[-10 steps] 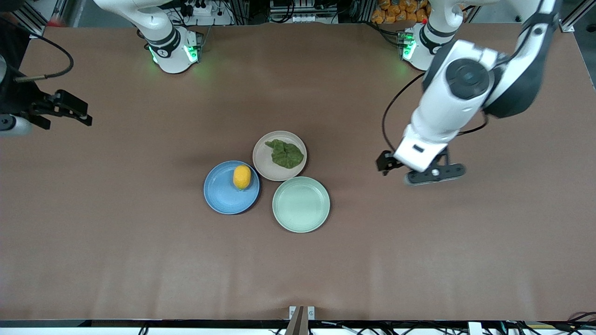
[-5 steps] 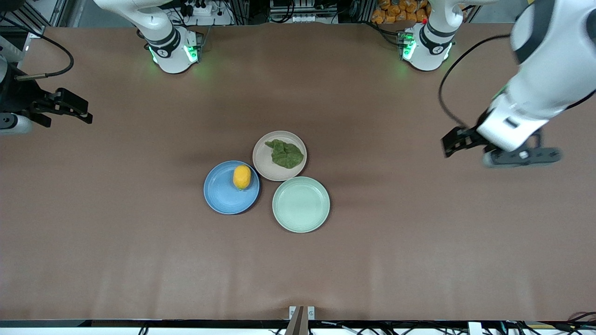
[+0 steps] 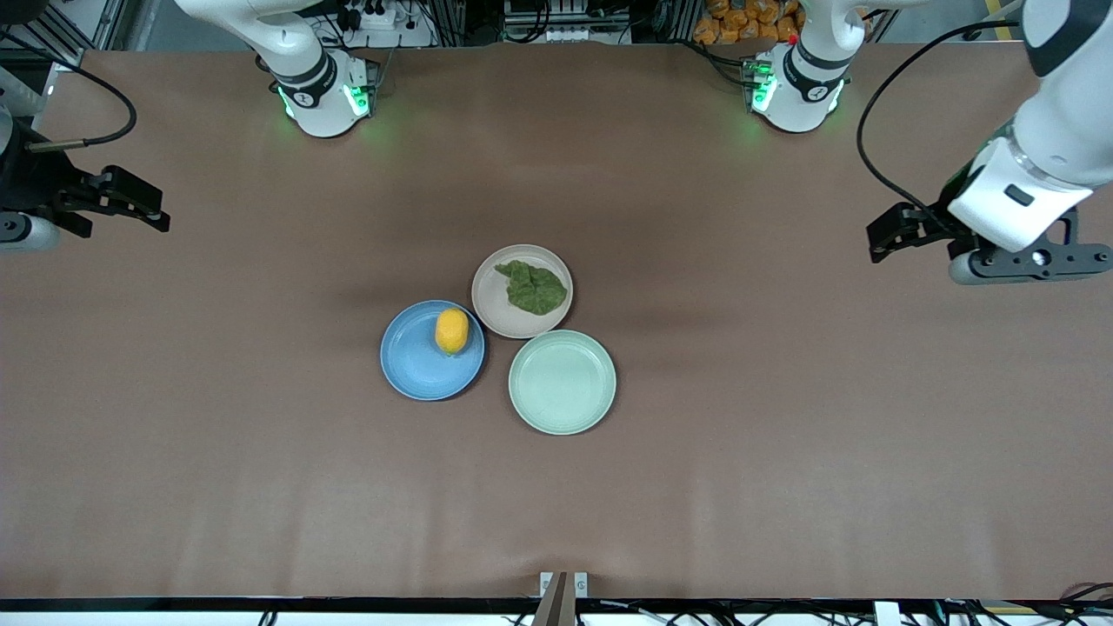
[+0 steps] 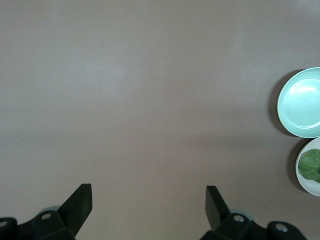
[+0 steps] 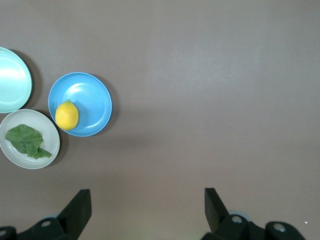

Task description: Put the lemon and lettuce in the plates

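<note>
Well apart from lemon (image 3: 451,331) and lettuce (image 3: 534,288); both grippers empty.

lemon (image 3: 451,331): small oval, yellow-orange, lying in blue plate (image 3: 417,369) close to the rim nearest the beige plate | lettuce (image 3: 533,287): wrinkly dark green leaf, flat in beige-pink plate (image 3: 496,304) | both plates: round, shallow, rims touching, mid-counter, blue one nearer the front camera and toward the right arm's end
</note>
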